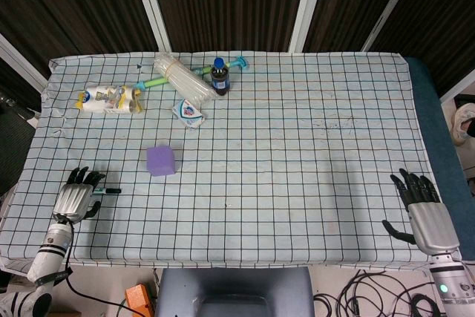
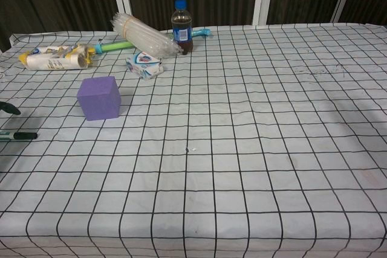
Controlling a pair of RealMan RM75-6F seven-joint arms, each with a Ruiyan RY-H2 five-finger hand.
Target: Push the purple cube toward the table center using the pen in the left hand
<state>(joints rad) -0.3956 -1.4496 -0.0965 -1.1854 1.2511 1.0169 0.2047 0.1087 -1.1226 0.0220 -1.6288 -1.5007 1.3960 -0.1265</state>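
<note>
A purple cube (image 1: 161, 160) (image 2: 98, 97) sits on the checked tablecloth (image 1: 297, 168), left of the table's middle. My left hand (image 1: 78, 194) rests near the front left corner, well to the left of the cube and a little nearer the front. Beside it lies a pen (image 1: 110, 191) (image 2: 18, 135) whose dark tip points right, toward the cube, with a clear gap between them. In the chest view only the pen and one dark fingertip (image 2: 8, 109) show at the left edge. My right hand (image 1: 421, 206) hovers open at the front right, holding nothing.
Along the back left stand a dark cola bottle (image 1: 219, 76) (image 2: 182, 27), a bundle of clear plastic straws (image 1: 182, 79) (image 2: 142, 31), a green-blue stick (image 1: 226, 64), a white packet (image 1: 188, 113) (image 2: 144, 64) and a white-yellow pack (image 1: 109, 99) (image 2: 54, 57).
</note>
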